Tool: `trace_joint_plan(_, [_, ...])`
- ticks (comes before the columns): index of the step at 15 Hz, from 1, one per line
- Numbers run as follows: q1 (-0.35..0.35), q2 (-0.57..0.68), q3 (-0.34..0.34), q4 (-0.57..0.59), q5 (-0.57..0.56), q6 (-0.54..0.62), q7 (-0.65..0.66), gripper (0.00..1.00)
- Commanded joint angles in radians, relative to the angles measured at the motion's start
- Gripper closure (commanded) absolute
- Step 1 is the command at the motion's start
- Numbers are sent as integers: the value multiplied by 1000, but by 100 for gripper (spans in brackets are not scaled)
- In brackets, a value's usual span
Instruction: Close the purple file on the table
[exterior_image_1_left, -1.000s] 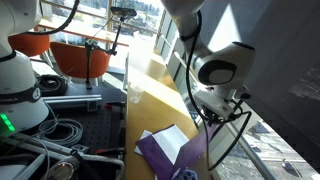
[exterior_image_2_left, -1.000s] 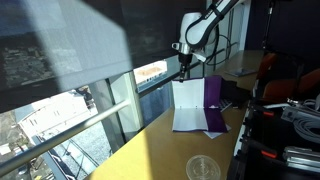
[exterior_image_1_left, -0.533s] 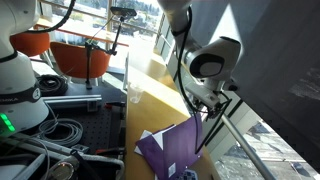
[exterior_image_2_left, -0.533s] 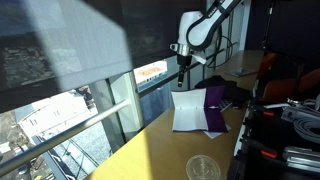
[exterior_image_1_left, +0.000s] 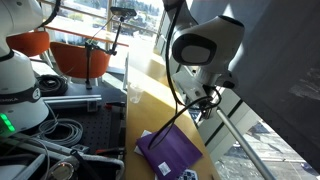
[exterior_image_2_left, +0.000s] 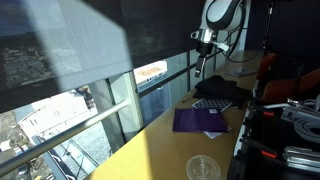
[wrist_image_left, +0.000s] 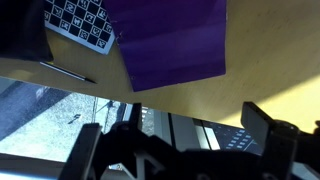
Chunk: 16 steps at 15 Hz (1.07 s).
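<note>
The purple file (exterior_image_1_left: 172, 153) lies flat on the table (exterior_image_1_left: 150, 97) with its plain cover down. A white corner peeks out at its far edge. In the other exterior view the purple file (exterior_image_2_left: 200, 121) shows purple with a white corner on the table (exterior_image_2_left: 150, 145). My gripper (exterior_image_1_left: 207, 103) hangs open above and beyond the file, touching nothing. The same gripper (exterior_image_2_left: 199, 66) is well above the table's far end. In the wrist view the purple file (wrist_image_left: 172, 40) fills the top, and my gripper (wrist_image_left: 180, 140) frames the table edge, empty.
A checkerboard card (wrist_image_left: 80, 20) and a thin pen (wrist_image_left: 68, 72) lie beside the file. A clear cup (exterior_image_2_left: 203, 168) stands near one end of the table, clear cup (exterior_image_1_left: 137, 95). A black platform with cables (exterior_image_1_left: 60, 135) runs alongside. A window rail (exterior_image_2_left: 90, 125) borders the far side.
The gripper went from shut to open, let go of the raised cover and rose away. The cover dropped flat, hiding the white sheets.
</note>
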<state>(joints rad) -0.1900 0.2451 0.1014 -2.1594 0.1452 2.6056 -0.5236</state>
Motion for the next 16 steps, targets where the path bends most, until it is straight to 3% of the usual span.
trace_joint_plan(1, [-72, -144, -17, -142, 168, -60, -160, 0])
trace_joint_plan(6, [-108, -215, -154, -181, 334, -186, -444, 0])
trace_joint_plan(9, [-107, -246, -239, -174, 285, -236, -460, 0])
trace_joint_plan(10, [-80, -203, -235, -164, 295, -198, -439, 0])
trace_joint_plan(16, [-81, -224, -264, -165, 294, -218, -455, 0])
